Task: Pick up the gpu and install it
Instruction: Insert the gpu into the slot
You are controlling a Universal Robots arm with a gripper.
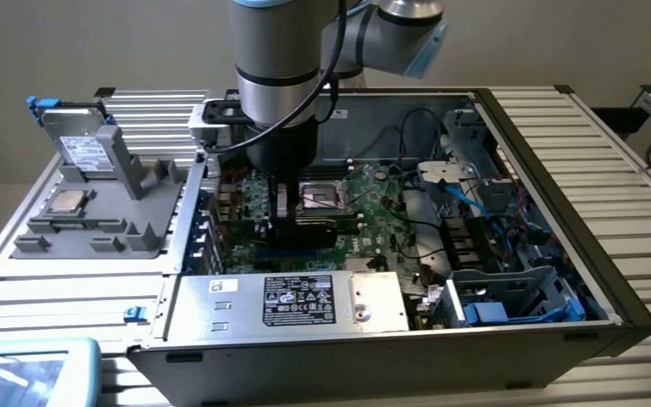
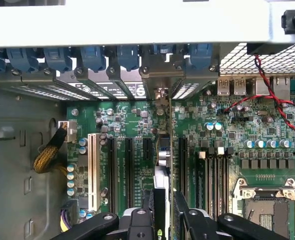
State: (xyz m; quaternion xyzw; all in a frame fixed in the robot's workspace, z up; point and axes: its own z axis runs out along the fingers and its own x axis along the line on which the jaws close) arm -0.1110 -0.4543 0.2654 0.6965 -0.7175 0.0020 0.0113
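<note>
The gpu (image 1: 308,231) stands on edge inside the open computer case, down at the green motherboard (image 1: 388,237). My gripper (image 1: 286,212) reaches straight down into the case and is shut on the card's upper edge. In the wrist view the gpu (image 2: 163,165) shows edge-on as a thin strip between two black expansion slots, its silver bracket (image 2: 160,95) up against the case's rear slot openings. My gripper (image 2: 163,202) has one black finger (image 2: 147,205) pressed on each face. Whether the card sits fully in its slot I cannot tell.
An empty processor socket (image 1: 323,197) lies just beside the card. Red and black wires (image 2: 267,85) and blue cables (image 1: 461,191) run over the board. The power supply (image 1: 292,301) sits along the case's near edge in the exterior view. A grey fixture (image 1: 111,203) at the exterior view's left holds a processor chip (image 1: 68,201).
</note>
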